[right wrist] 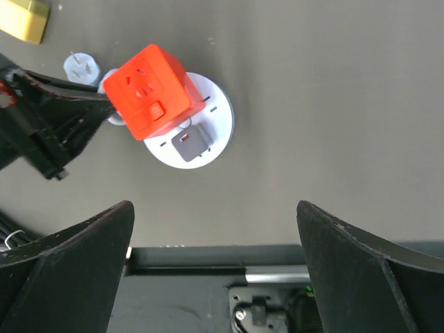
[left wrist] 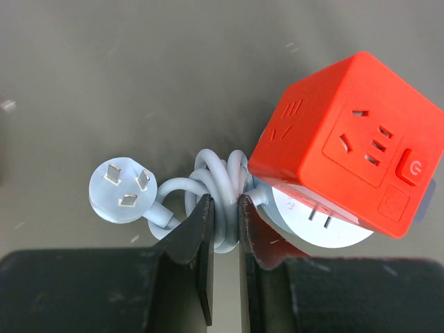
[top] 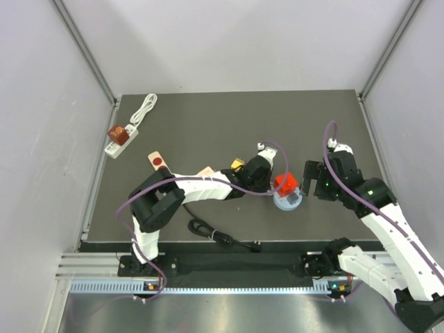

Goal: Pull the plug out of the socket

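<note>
A red cube socket [top: 284, 183] sits plugged on a round white socket base [top: 283, 203], with a small grey plug [top: 295, 198] beside it on the base. In the left wrist view the red cube [left wrist: 347, 146] stands on the base [left wrist: 326, 225]. The base's white cord [left wrist: 225, 177] is coiled and ends in a white three-pin plug [left wrist: 121, 189]. My left gripper [left wrist: 224, 208] is shut on the coiled cord, just left of the base. My right gripper [right wrist: 214, 211] is open and empty, right of the base. The right wrist view shows the cube [right wrist: 147, 90], the grey plug [right wrist: 191, 141] and the base [right wrist: 215, 114].
A white power strip [top: 112, 146] with a brown-red cube [top: 118, 134] and its white cord [top: 144, 107] lies at the back left. A card with a red dot [top: 158, 161] and a gold block [top: 238, 164] lie mid-table. A black cable [top: 220, 236] lies near the front edge.
</note>
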Available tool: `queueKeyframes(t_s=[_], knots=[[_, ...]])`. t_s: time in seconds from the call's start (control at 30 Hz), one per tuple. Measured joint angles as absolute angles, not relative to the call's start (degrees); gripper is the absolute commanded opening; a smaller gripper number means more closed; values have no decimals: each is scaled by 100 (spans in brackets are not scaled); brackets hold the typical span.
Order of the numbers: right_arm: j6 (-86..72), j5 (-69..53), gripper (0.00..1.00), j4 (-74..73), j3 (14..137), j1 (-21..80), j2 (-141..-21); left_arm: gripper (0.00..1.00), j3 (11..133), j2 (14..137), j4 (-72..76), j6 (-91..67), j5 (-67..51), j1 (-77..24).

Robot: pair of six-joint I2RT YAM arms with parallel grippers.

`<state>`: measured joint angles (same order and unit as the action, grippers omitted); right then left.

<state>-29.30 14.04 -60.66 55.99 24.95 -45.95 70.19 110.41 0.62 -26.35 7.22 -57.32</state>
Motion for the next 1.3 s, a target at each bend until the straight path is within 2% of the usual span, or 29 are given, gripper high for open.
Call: queueKeyframes(t_s=[0.07, 0.1, 0.13, 0.23, 0.27, 0.3, 0.37, 0.53, 0.67, 0.9, 1.03, 1.3], knots=[[-2906, 1232, 100, -5865, 5437, 2495, -4707, 0, 6897, 10901, -62, -2617, 738, -5660], [-2899, 1155, 100, -5774, 5356, 2495, -4759, 4, 6842, 10838, -117, -2602, 733, -5618], [-2897, 1074, 100, -5688, 5284, 2495, -4801, 19, 6790, 10779, -167, -2591, 727, -5581], [-2902, 788, 100, -5400, 5011, 2495, -4923, 41, 6692, 10650, -320, -2523, 687, -5498], [-2908, 711, 100, -5282, 4908, 2495, -4947, 54, 6674, 10615, -410, -2497, 687, -5483], [-2915, 637, 100, -5186, 4810, 2495, -4958, 62, 6652, 10580, -506, -2453, 676, -5476], [-2926, 550, 100, -5085, 4650, 2495, -4965, 72, 6611, 10510, -663, -2467, 646, -5461], [-3011, 440, 100, -4842, 4429, 2495, -4952, 73, 6600, 10169, -1039, -2447, 521, -5448], [-3151, 419, 100, -4619, 4182, 2495, -4818, 67, 6600, 9741, -1127, -2536, 351, -5395], [-3979, 930, 100, -4372, 3435, 2453, -4263, 71, 7000, 9415, -1369, -3553, 294, -5304], [-4429, 1199, 100, -4283, 3157, 2244, -3811, 83, 7822, 9819, -2056, -4578, 416, -5301], [-4772, 1527, 99, -4154, 3144, 2115, -3868, 92, 9080, 10831, -3336, -6077, 657, -5546]])
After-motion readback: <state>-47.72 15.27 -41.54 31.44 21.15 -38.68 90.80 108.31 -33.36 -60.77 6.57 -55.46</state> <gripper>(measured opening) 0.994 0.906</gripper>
